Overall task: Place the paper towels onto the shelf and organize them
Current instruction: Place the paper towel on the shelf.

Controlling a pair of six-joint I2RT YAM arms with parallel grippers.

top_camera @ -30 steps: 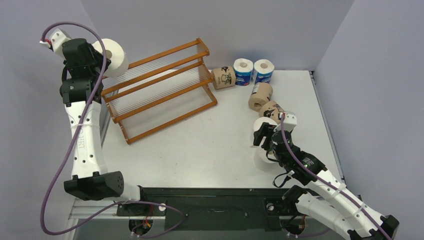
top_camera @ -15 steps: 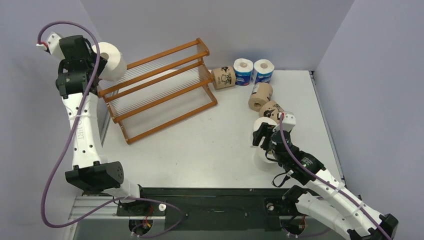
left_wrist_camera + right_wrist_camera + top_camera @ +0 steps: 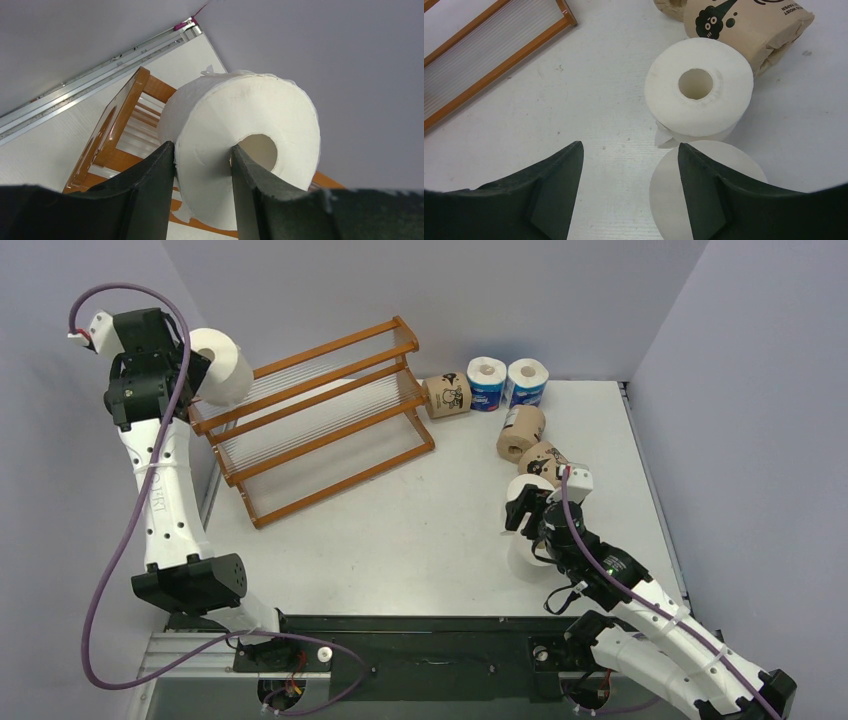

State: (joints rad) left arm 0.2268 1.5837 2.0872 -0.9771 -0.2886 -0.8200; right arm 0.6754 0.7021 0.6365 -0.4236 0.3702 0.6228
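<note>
The left arm stood stretched steeply upward, the left jaws clamped on a white roll held just above the shelf at its left end. The right arm reached low over the surface, the right jaws apart above a second white roll.

A white table stands between plain grey walls.

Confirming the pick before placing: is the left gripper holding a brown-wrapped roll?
No, the left gripper is clamped on a plain white roll.
</note>
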